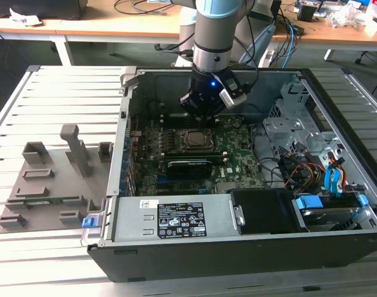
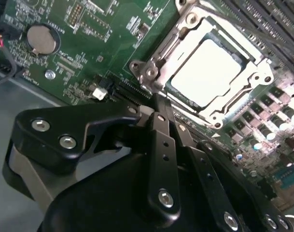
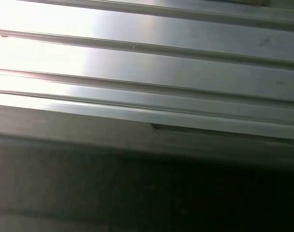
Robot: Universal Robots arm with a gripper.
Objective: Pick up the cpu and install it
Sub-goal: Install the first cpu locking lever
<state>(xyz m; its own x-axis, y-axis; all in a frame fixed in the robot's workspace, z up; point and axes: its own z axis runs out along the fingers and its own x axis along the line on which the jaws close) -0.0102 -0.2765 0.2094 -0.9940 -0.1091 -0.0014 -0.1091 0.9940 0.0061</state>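
The cpu (image 2: 208, 72), a pale silver square, lies flat inside the metal-framed socket (image 2: 151, 72) on the green motherboard (image 2: 89, 43). In the exterior view the socket (image 1: 193, 141) sits mid-board inside the open computer case (image 1: 238, 247). My gripper (image 1: 204, 116) hangs just above the board on the far side of the socket. In the second wrist view my black fingers (image 2: 162, 140) lie pressed together. Their tips (image 2: 159, 102) end at the socket frame's edge with nothing between them.
Grey moulded holder blocks (image 1: 52, 179) stand on the slatted metal table (image 1: 64, 86) at the exterior view's left. The case holds a power supply (image 1: 176, 219), a drive cage (image 1: 287, 130) and coloured cables (image 1: 312, 170). The first wrist view faces pale metal slats (image 3: 147, 58).
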